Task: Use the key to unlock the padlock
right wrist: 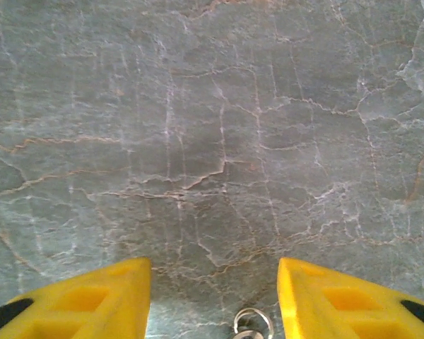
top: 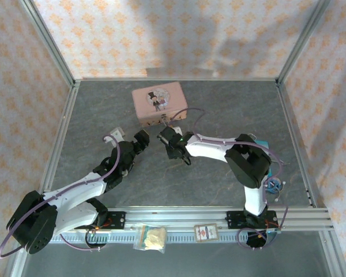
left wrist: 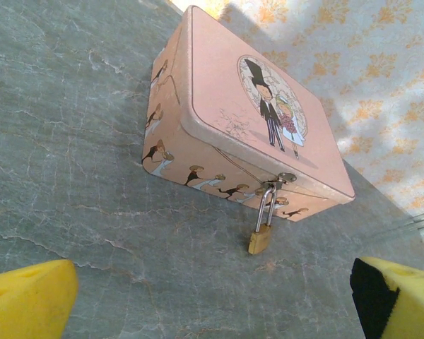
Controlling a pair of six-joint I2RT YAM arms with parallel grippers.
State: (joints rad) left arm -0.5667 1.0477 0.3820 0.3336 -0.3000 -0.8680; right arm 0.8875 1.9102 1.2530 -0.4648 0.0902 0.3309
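The small brass padlock (left wrist: 260, 239) hangs by its silvery shackle from the hasp of the pink tin (left wrist: 261, 106) and rests on the table, with no key in it. In the top view the padlock (top: 162, 120) sits at the near face of the tin (top: 158, 101). My left gripper (left wrist: 212, 304) stands wide open a short way in front of the padlock, holding nothing; from above this gripper (top: 140, 140) is near-left of the tin. My right gripper (right wrist: 213, 282) points down at the table, open, with the key's silvery ring (right wrist: 253, 323) lying between its yellow fingers (right wrist: 99, 296), untouched. Seen from above, the right gripper (top: 165, 138) is just near the tin.
Aluminium rails and patterned walls fence the grey stone-look table (top: 219, 104). A white piece (top: 115, 134) lies left of my left gripper. A blue object (top: 272, 184) sits by the right arm's base. A clear bag (top: 150, 237) and a card (top: 206, 232) rest on the front rail.
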